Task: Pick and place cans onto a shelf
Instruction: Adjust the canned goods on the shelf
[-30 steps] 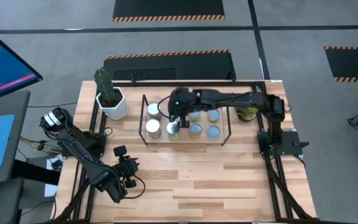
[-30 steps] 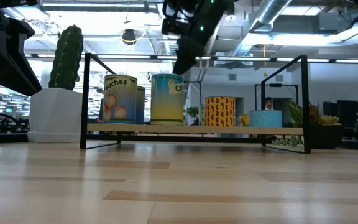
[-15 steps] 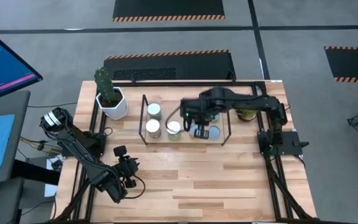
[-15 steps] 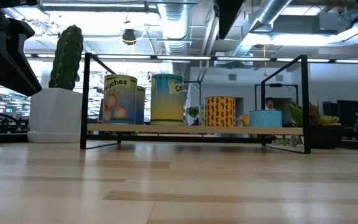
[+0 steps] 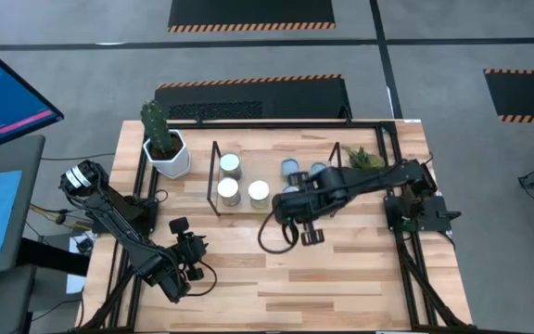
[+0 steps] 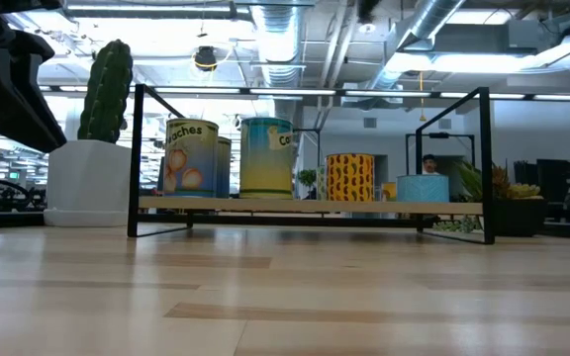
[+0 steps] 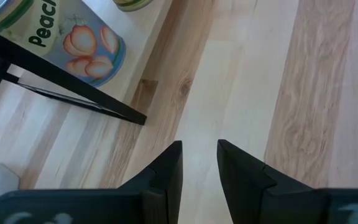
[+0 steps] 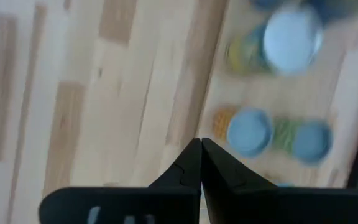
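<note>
Several cans stand on the black-rod shelf (image 5: 215,199) at the table's far middle: silvery-topped ones (image 5: 228,191) on its left, pale blue ones (image 5: 293,171) toward its right. In the low view they stand upright on the shelf's board (image 6: 310,206): a peach can (image 6: 191,158), a teal one (image 6: 265,156), a yellow one (image 6: 349,176) and a short blue one (image 6: 424,188). My right gripper (image 5: 304,230) is shut and empty, high above the table just in front of the shelf. My left gripper (image 5: 188,252) waits near the table's near left corner, narrowly open (image 7: 199,155).
A white faceted pot with a cactus (image 5: 167,148) stands left of the shelf. A small spiky green plant (image 5: 367,160) stands to its right. Bare wooden table (image 5: 341,278) stretches from the shelf to the near edge.
My right gripper has drawn back from above the cans on the shelf's left part. It has gone toward the table's right edge, then toward the near edge, and up out of the low view. The cans stand as before.
</note>
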Controlling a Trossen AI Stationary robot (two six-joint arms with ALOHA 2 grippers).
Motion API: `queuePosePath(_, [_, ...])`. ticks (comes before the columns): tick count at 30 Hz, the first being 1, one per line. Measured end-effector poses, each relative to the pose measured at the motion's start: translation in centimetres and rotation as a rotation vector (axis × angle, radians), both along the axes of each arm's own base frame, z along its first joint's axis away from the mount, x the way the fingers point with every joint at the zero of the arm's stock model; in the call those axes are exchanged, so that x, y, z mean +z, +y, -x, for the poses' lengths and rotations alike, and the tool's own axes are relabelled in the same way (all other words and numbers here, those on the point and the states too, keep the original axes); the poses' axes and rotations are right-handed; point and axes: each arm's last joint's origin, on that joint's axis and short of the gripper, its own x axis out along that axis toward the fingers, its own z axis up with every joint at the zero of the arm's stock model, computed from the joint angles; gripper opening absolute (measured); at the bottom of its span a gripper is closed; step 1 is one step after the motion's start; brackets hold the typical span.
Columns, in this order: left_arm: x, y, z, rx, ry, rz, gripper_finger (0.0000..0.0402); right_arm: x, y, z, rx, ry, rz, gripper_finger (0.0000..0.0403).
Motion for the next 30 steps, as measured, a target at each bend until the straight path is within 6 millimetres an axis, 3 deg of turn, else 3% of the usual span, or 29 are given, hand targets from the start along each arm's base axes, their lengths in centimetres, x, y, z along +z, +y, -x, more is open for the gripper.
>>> queuePosePath(4, [0.0,0.0,0.0,-0.001,-0.003,-0.004,0.0089,0.1,0.2,-2.0,0.107,-0.184,0.016,0.0028])
queuePosePath(8, [0.0,0.0,0.0,-0.002,-0.002,-0.004,0.0089,-2.0,-0.5,-4.9,0.176,-0.35,0.014,0.0028])
queuePosePath(14, [0.0,0.0,0.0,-0.002,0.0,-0.002,0.0089,-4.9,-3.0,-8.0,0.12,-0.606,0.012,0.0028])
queuePosePath(18, [0.0,0.0,-0.1,0.007,-0.007,0.011,0.0089,-5.1,-4.6,-9.0,0.032,-0.759,-0.024,0.0028])
queuePosePath(21, [0.0,-0.1,-0.1,0.008,-0.017,0.022,0.0089,-5.6,-5.5,-9.4,-0.027,-0.812,-0.054,0.0026])
queuePosePath(30, [0.0,-0.1,-0.2,-0.001,-0.012,0.016,0.0089,-10.5,-7.9,-12.3,-0.12,-0.803,-0.068,0.0024])
